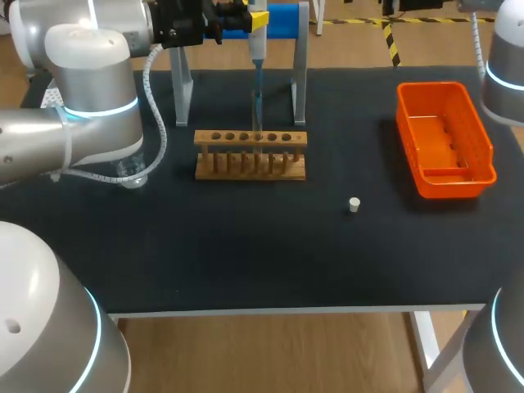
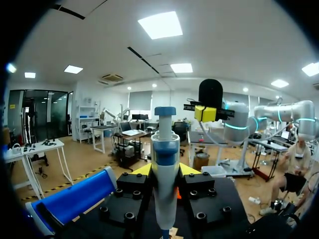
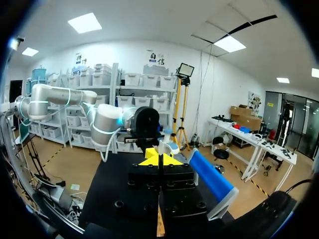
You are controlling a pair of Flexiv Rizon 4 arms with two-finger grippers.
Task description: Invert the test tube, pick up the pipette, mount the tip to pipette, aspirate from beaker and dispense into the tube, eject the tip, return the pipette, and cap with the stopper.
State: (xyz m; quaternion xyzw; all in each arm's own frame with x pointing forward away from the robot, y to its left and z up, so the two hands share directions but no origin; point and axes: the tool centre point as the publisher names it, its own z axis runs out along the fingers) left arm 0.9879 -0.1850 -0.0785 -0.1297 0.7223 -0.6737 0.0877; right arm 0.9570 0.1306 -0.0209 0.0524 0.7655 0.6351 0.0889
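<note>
My left gripper [image 1: 242, 21] is at the back of the table, shut on the white and blue pipette [image 1: 257, 51]. In the left wrist view the pipette [image 2: 165, 184] stands upright between the yellow fingertips [image 2: 141, 170]. Its thin tip [image 1: 257, 110] points down at the wooden rack [image 1: 250, 153], whose tube I cannot make out. The glass beaker [image 1: 131, 172] is half hidden under my left arm. A small white stopper [image 1: 354, 205] lies right of the rack. My right gripper [image 3: 159, 160] is shut on nothing, raised and facing the left gripper [image 3: 149, 124]; it also shows in the left wrist view [image 2: 209, 112].
The pipette stand, with a blue bar [image 1: 282, 20] and metal legs [image 1: 299, 82], straddles the back of the mat behind the rack. An orange bin [image 1: 446, 139] sits at the right. The front half of the dark mat holds only the stopper.
</note>
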